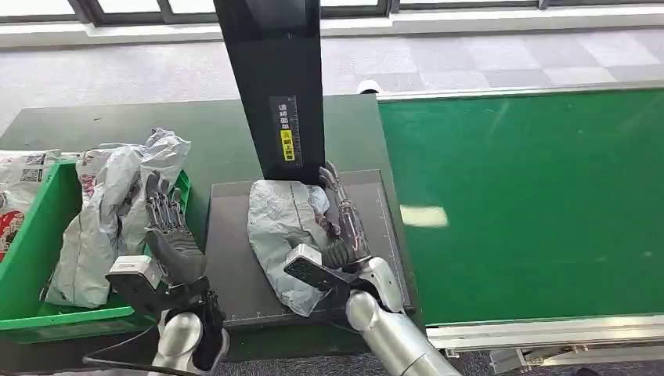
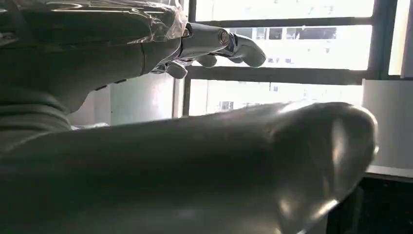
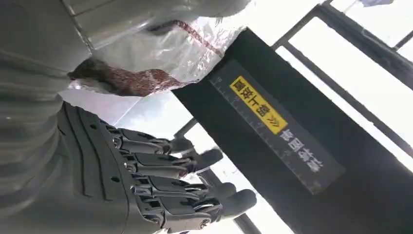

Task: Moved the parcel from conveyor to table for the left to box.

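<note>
We see the grey parcel (image 1: 283, 229) lying on the dark scale plate (image 1: 235, 258), its long axis running from the near edge toward the black post (image 1: 274, 86) at the plate's far side. Our right hand (image 1: 344, 223) lies along the parcel's right side, fingers stretched toward the post, gripping nothing. Left of the plate, our left hand (image 1: 167, 227) hangs with fingers spread and empty over the green bin (image 1: 35, 235) of bagged parcels. Beyond the plate's right edge runs the green conveyor (image 1: 532, 204).
</note>
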Robot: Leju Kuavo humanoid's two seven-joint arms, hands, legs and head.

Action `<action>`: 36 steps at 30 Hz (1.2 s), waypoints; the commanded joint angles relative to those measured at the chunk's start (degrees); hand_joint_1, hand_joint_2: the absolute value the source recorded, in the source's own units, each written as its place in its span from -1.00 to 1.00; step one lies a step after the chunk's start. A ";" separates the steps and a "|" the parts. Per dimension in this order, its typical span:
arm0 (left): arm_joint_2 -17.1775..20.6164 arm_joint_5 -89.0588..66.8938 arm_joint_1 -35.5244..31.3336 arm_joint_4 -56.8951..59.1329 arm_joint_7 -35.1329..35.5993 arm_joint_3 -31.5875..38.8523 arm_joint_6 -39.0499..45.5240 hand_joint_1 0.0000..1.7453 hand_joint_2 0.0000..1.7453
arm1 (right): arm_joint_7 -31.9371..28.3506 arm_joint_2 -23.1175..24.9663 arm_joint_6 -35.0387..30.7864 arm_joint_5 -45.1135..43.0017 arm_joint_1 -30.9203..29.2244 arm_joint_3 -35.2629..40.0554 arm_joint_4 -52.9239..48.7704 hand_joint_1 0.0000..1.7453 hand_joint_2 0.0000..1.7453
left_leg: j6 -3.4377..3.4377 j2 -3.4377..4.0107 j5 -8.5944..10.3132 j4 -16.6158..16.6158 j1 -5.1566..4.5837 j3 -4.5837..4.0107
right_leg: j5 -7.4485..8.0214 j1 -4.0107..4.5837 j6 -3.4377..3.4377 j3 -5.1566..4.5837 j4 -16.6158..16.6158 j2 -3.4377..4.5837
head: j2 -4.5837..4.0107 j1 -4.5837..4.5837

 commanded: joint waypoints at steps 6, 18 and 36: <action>2.77 -14.46 -4.17 11.30 3.40 -8.29 2.39 -1.00 -1.00 | 5.94 -10.23 6.59 4.01 19.86 5.02 -32.45 -1.00 1.00 | 0.04 -0.34 0.01 -0.17 -0.02 0.12 | -0.09 0.01 0.00 0.26 -0.20 -0.38 | 0.00 -0.02; 2.75 -14.57 -4.07 11.17 3.43 -8.28 2.37 -1.00 -1.00 | 6.05 -10.25 6.81 4.01 19.67 4.94 -32.53 -1.00 1.00 | 0.02 -0.03 -0.06 -0.07 0.01 0.05 | -0.02 0.01 0.00 0.08 -0.11 -0.10 | 0.00 0.00; 5.06 -25.11 -4.66 11.53 8.37 -12.58 -4.87 -1.00 -1.00 | 6.72 -10.23 5.95 5.37 22.10 3.66 -36.76 -1.00 1.00 | 0.02 -0.01 -0.04 -0.14 -0.02 0.11 | -0.02 -0.01 -0.02 0.14 -0.15 -0.10 | 0.00 0.00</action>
